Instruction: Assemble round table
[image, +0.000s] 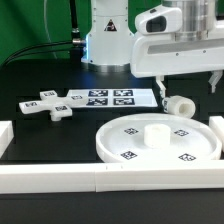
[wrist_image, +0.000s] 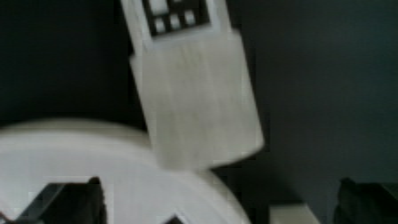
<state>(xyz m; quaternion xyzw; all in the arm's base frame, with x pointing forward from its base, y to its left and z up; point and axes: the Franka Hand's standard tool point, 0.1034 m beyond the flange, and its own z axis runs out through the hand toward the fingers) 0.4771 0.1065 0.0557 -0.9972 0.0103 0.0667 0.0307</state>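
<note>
White leg beside disc, fingers apart above it — cross foot only in exterior view

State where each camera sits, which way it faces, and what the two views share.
Exterior view: off the arm, above table height, facing the robot base across the round disc; the arm and open tool show.
Wrist view: on the wrist, looking down between the tool's fingertips at the leg.
Shared: the leg, the disc's rim, the tool.
</note>
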